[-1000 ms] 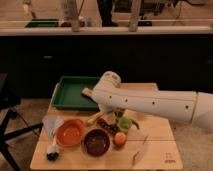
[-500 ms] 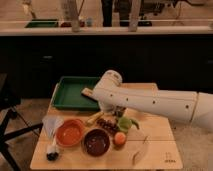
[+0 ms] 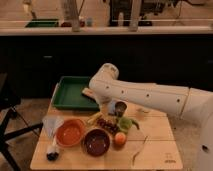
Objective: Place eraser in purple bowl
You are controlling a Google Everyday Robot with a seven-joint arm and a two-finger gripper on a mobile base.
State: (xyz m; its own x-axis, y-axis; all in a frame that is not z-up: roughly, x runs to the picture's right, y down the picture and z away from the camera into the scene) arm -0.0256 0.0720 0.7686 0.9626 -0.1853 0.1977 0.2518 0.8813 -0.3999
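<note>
The purple bowl (image 3: 97,142) stands on the wooden table (image 3: 155,152) near the front, right of the orange bowl (image 3: 70,133). A small tan flat piece, apparently the eraser (image 3: 87,92), lies at the right edge of the green tray (image 3: 70,95), partly behind my arm. My white arm reaches in from the right and bends down at its wrist. The gripper (image 3: 107,108) hangs just left of a small dark cup (image 3: 120,108), behind and above the purple bowl. Nothing shows in it.
A light-blue pad (image 3: 50,123) lies left of the orange bowl, with a small dark object (image 3: 52,154) in front of it. A yellowish item (image 3: 94,118), dark red fruit (image 3: 107,125), a green item (image 3: 125,123) and an orange fruit (image 3: 120,140) crowd the middle. A dark counter runs behind.
</note>
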